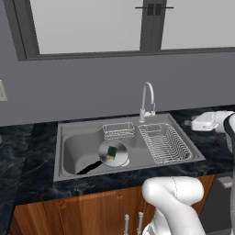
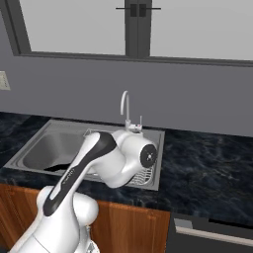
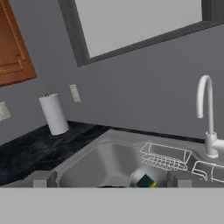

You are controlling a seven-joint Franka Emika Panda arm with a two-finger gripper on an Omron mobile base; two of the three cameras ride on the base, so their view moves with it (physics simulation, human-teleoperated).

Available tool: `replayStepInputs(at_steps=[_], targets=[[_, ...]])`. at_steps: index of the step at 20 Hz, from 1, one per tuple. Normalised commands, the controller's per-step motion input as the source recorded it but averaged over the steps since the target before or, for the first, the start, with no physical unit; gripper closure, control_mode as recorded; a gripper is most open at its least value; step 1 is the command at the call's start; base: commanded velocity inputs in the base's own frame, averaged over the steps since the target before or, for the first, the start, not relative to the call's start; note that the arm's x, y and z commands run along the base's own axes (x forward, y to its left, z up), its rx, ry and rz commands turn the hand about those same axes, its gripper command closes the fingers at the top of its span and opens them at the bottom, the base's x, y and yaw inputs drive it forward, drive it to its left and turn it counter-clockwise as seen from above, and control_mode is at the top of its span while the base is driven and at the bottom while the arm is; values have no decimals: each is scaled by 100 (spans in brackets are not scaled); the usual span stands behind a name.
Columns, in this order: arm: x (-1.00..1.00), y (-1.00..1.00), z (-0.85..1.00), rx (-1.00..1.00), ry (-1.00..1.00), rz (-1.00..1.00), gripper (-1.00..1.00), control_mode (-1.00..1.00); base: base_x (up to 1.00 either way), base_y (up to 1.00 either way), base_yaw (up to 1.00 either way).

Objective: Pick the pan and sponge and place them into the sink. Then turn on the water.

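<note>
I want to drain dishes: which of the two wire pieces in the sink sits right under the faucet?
The big dish rack at the sink's right end, just below the faucet. The small basket hangs left of it, above the pan.

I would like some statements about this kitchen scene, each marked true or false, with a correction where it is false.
1. The pan lies inside the sink. True.
2. The sponge lies on the black counter. False: it rests in the pan.
3. Water runs from the faucet. False: no stream is visible.
4. A wire dish rack sits in the right part of the sink. True.
5. The gripper is shut on the pan handle. False: it is open and holds nothing.
6. A paper towel roll stands on the counter, seen in the hand view. True.
</note>
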Motion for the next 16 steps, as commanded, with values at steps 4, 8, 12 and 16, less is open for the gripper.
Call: replayStepInputs(at_steps=[4, 8, 12, 16], targets=[[20, -4, -14, 0, -9, 0, -100, -100, 0, 0, 0], [23, -8, -11, 0, -4, 0, -100, -100, 0, 0, 0], [23, -10, -3, 1, -1, 0, -100, -100, 0, 0, 0], [18, -11, 0, 2, 0, 0, -100, -100, 0, 0, 0]])
